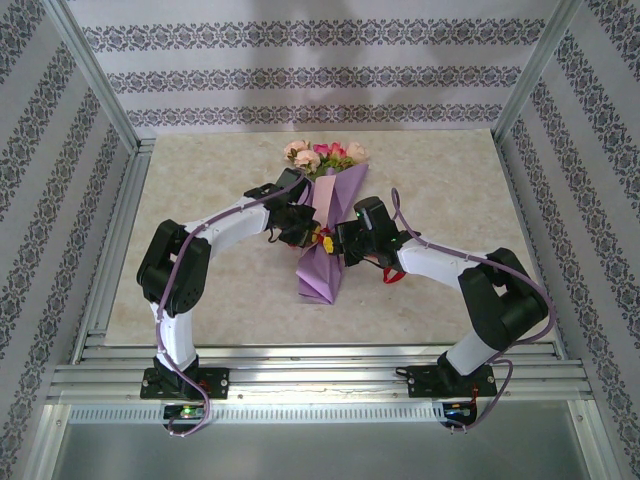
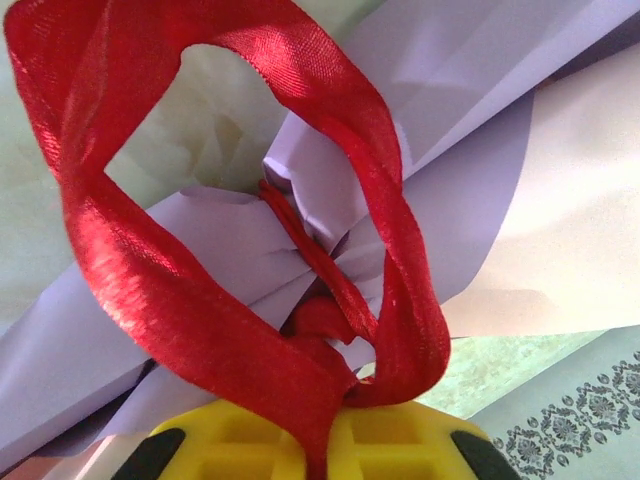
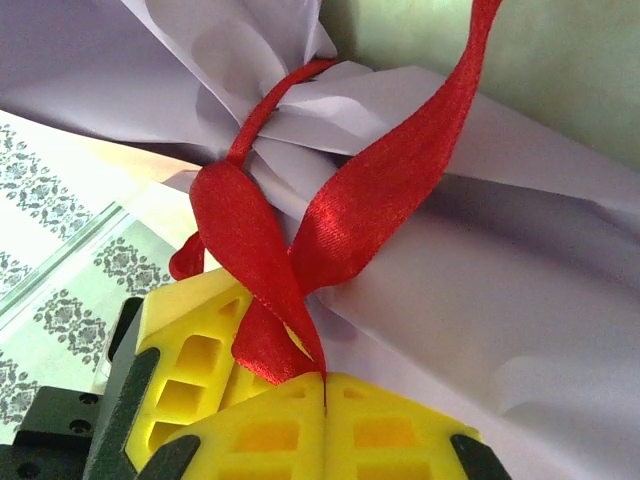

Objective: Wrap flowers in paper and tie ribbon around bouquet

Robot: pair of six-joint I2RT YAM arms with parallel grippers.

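Observation:
The bouquet [image 1: 327,222] lies in the middle of the table: flowers [image 1: 322,154] at the far end, purple paper [image 1: 324,268] narrowing toward me. The red ribbon [image 2: 180,300] is tied round the gathered paper [image 2: 450,90] and stands up in a wide loop. My left gripper [image 2: 322,418] is shut on the base of that loop. My right gripper [image 3: 325,380] is shut on another red ribbon [image 3: 375,190] strand by the knot, with the paper [image 3: 520,300] just behind. The two grippers meet over the wrap, left gripper [image 1: 310,232] and right gripper [image 1: 338,243], tips nearly touching.
The left gripper's yellow fingers [image 3: 190,350] crowd the right wrist view at lower left. A loose ribbon end [image 1: 391,274] trails right of the bouquet. Patterned walls [image 1: 40,200] and metal frame rails [image 1: 120,230] enclose the beige table [image 1: 200,170].

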